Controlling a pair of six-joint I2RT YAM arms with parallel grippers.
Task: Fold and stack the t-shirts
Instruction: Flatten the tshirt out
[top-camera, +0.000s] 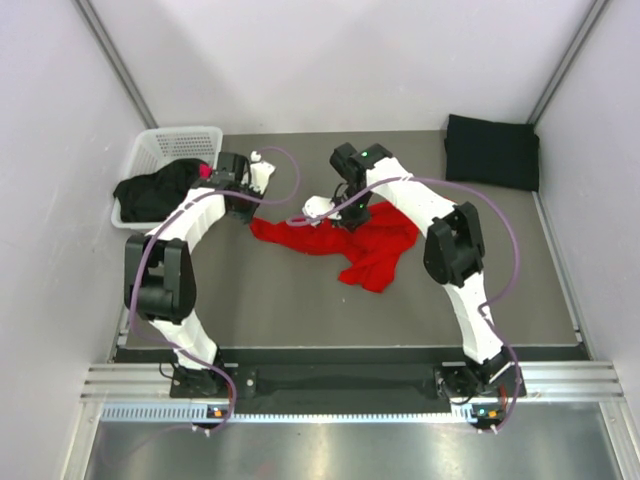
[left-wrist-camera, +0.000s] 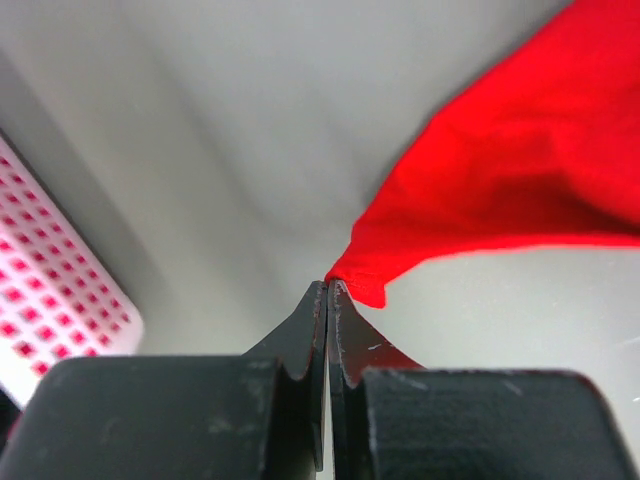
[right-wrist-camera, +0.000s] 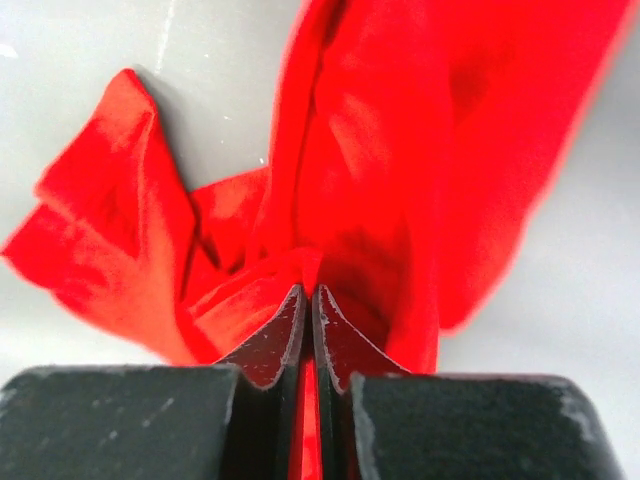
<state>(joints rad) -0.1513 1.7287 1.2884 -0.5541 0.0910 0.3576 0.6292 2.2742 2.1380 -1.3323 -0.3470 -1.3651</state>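
A large red t-shirt (top-camera: 350, 240) lies crumpled in the middle of the table, stretched out toward the left. My left gripper (left-wrist-camera: 328, 285) is shut on the shirt's left corner (left-wrist-camera: 365, 275), near the basket. My right gripper (right-wrist-camera: 308, 292) is shut on a bunched fold of the same red cloth (right-wrist-camera: 350, 180), with fabric pinched between its jaws. A folded black t-shirt (top-camera: 492, 150) rests at the far right corner. Another black t-shirt (top-camera: 155, 190) lies in the basket, with a bit of pink cloth (top-camera: 205, 171) beside it.
A white plastic lattice basket (top-camera: 175, 145) stands at the far left against the wall. White walls close in the table on the left, back and right. The arms' bases sit on the rail at the near edge (top-camera: 340, 385).
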